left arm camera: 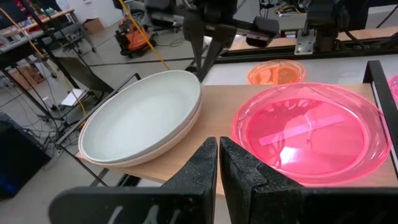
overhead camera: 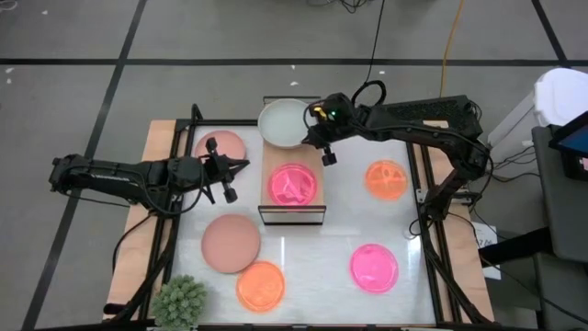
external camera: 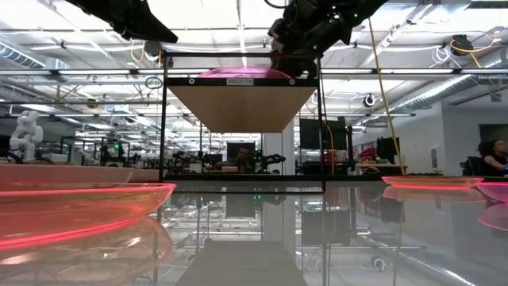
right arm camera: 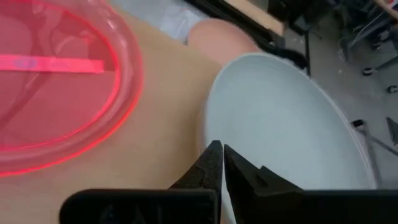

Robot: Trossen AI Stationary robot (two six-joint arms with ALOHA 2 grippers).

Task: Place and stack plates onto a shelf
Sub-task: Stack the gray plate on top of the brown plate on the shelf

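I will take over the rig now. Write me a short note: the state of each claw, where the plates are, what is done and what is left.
Left claw: shut, empty, beside the shelf.
Right claw: shut, empty, over the shelf next to the pale plate.
Done: the pale plate, overhanging the shelf's far end, and a hot pink plate lie on the shelf.
Left: on the table, two dusty pink plates, two orange plates and one hot pink plate.
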